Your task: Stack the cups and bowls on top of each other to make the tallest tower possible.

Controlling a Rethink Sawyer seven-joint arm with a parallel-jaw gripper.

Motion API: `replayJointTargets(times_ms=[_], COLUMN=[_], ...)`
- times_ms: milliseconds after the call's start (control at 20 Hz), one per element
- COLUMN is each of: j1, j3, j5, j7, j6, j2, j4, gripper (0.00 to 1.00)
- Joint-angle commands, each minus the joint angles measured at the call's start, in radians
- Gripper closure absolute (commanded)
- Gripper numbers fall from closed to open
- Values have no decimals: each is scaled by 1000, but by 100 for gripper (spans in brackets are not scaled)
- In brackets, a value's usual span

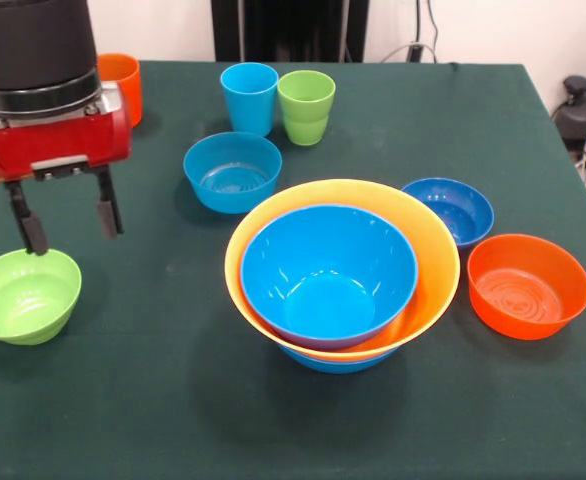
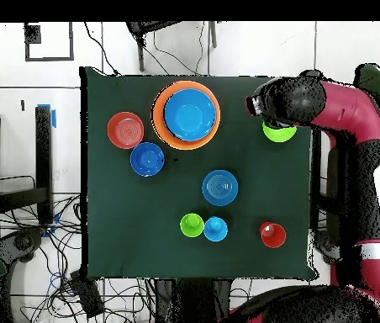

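My gripper hangs open well above the table, near the lime green bowl at the left, holding nothing; in the overhead view the arm covers most of that lime green bowl. The tower stands mid-table: a bright blue bowl nested in a wide yellow-orange bowl, over another blue bowl; from above the tower shows too. The medium light blue bowl, dark blue bowl and orange bowl stand apart. The light blue cup, lime green cup and orange cup stand at the back.
The dark green tablecloth covers the table. Cables and a dark device lie beyond its right edge.
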Motion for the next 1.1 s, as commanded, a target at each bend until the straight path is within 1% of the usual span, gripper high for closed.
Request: replayJointTargets(times_ms=[50, 150, 450, 600, 850, 1100], j1=[73, 78, 72, 68, 61, 66], j3=[-10, -11, 1, 11, 26, 40], j5=[-31, -27, -35, -49, -59, -82], j7=[-108, -121, -156, -208, -267, -362], j6=[121, 156, 129, 138, 143, 191], j2=[35, 57, 95, 140, 189, 220], j4=[13, -15, -55, -133, -214, -317], gripper=[0, 0, 0, 0, 0, 0])
